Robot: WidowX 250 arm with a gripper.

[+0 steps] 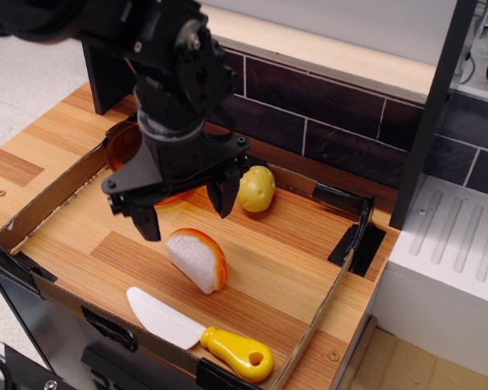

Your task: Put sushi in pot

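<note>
Above the wooden bench (293,244), my claw (187,207) hangs with its two black fingers (149,221) spread wide apart, gripping nothing. Just below and in front of it, the sushi (198,260) lies on the boards, white rice side toward the camera, orange top curving over its upper edge. Behind my wrist, the amber pot (122,145) is mostly hidden; only its left side and part of its front base show. Beside my right finger sits a yellow-green potato toy (258,189). Near the front cardboard edge lies a toy knife (199,335), white blade and yellow handle.
</note>
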